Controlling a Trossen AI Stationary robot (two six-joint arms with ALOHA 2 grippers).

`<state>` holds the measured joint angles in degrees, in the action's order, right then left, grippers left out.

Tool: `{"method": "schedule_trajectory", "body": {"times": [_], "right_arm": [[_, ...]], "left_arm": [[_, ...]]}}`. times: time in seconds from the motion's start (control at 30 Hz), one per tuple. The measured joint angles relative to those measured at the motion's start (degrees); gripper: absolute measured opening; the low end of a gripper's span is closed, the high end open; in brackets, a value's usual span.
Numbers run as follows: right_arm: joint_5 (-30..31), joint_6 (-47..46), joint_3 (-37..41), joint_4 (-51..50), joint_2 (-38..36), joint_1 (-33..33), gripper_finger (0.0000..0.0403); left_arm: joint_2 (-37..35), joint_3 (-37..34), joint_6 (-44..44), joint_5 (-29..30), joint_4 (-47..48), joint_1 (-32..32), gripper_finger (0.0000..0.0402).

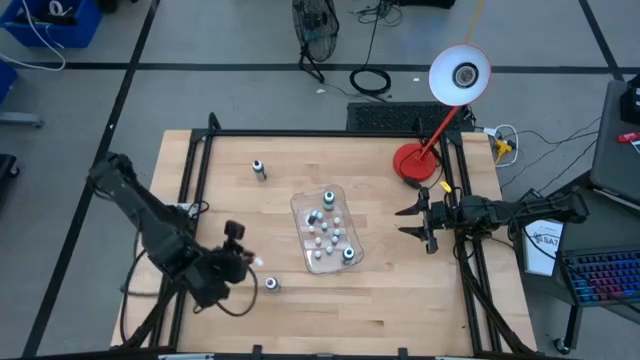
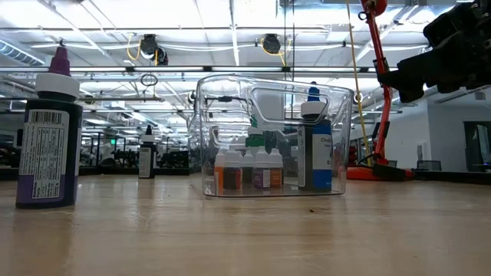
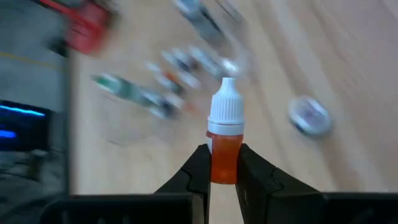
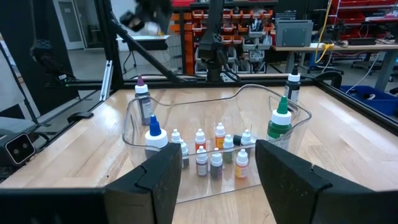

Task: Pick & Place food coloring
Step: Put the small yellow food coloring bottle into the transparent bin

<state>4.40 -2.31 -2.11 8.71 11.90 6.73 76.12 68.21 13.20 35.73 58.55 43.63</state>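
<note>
Overhead, we have the left hand point(image 1: 252, 262) near the bench's point(image 1: 400, 300) left front, left of the clear tray point(image 1: 340, 195). At its wrist, the fingers clamp a small orange bottle point(image 3: 225, 140); we should carry it upright. Across the tray, the right hand point(image 4: 214, 180) waits, half open.

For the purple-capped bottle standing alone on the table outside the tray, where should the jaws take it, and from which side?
Grip the purple-capped bottle across its dark straight body, below the white collar, coming from above. It stands upright on the table with bare wood all round, and the cap tapers, so it would likely slip. The left gripper nearby already holds an orange dropper bottle.
</note>
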Motion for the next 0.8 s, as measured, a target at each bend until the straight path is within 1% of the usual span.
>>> {"method": "schedule_trajectory", "body": {"times": [0.07, 0.1, 0.2, 0.27, 0.37, 0.47, 0.57, 0.63, 0.7, 0.8], "right_arm": [[-0.01, 0.13, 0.00, 0.00, 0.02, 0.00, 0.0194], [0.00, 1.31, 0.00, -0.05, 0.00, 0.01, 0.0193], [0.06, 9.11, 0.00, -0.12, 0.02, -0.01, 0.0192], [0.02, 12.61, 0.02, -0.07, 0.00, -0.01, 0.0193], [0.02, 13.95, 0.00, -0.02, 0.00, -0.01, 0.0194], [0.02, 13.60, 0.00, -0.01, 0.01, -0.01, 0.0193], [0.14, 14.60, 0.01, 1.27, 0.04, -0.01, 0.0192], [-0.01, 17.18, 0.02, 5.33, 0.02, -0.01, 0.0193], [-0.86, 17.50, 0.02, 10.17, 0.00, 0.01, 0.0194], [-1.71, 13.11, 0.02, 15.20, 0.00, 0.03, 0.0193]], "left_arm": [[-1.47, -0.18, -2.17, 4.83, -3.13, -1.51, 0.0050], [-1.99, -0.59, -3.05, 5.83, -4.68, -2.79, 0.0050], [-2.65, -1.78, -4.16, 6.24, -9.28, -7.95, 0.0049], [-2.65, -2.72, -4.79, 5.57, -13.00, -11.58, 0.0049], [-2.65, -5.23, -10.50, 1.82, -20.05, -16.02, 0.0049], [-2.63, -8.77, -23.08, -3.76, -30.12, -19.85, 0.0049], [-2.63, -12.60, -34.07, -9.50, -43.26, -23.47, 0.0049], [-2.40, -15.41, -35.92, -12.04, -53.74, -26.07, 0.0049], [-2.08, -17.43, -35.72, -13.07, -60.93, -28.83, 0.0055], [-2.06, -18.99, -36.07, -13.71, -63.22, -33.19, 0.0065]]}}
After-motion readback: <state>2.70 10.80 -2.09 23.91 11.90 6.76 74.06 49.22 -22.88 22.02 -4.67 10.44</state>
